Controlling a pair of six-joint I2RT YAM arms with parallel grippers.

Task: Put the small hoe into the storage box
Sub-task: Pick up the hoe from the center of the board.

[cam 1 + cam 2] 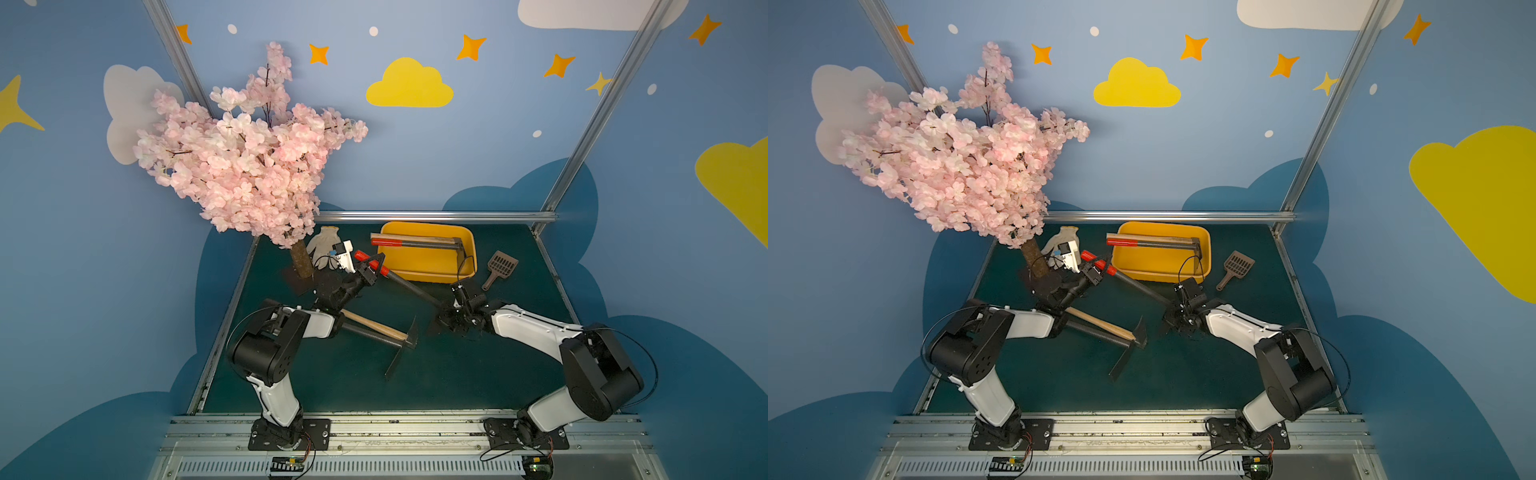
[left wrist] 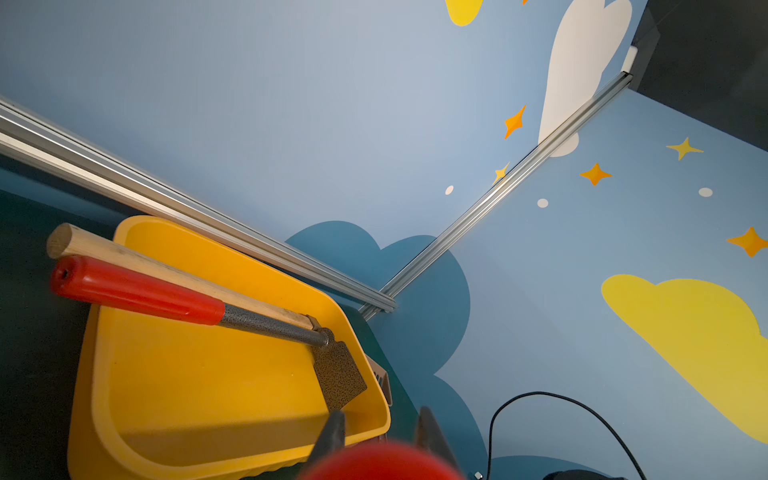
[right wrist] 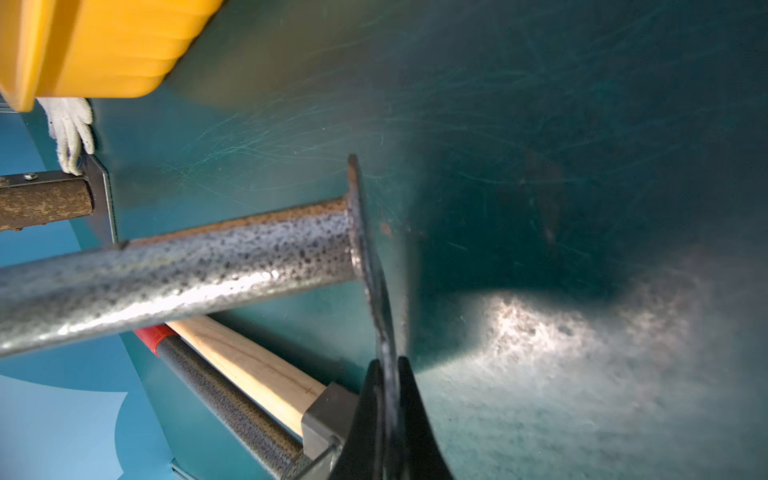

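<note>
Small hoe (image 1: 411, 287) is held just in front of the storage box (image 1: 432, 266): left jaws closed on its red grip (image 1: 360, 255), right jaws pinched on its blade (image 3: 374, 266). Risk: the thin blade slips free and the head falls short.

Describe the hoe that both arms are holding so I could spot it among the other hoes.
Find the yellow box at the back of the green table. In front of it a hoe slants between the arms, red grip in the left gripper, blade pinched by the right gripper. The pair in the box and the pair lying on the table are held by nothing.
</note>
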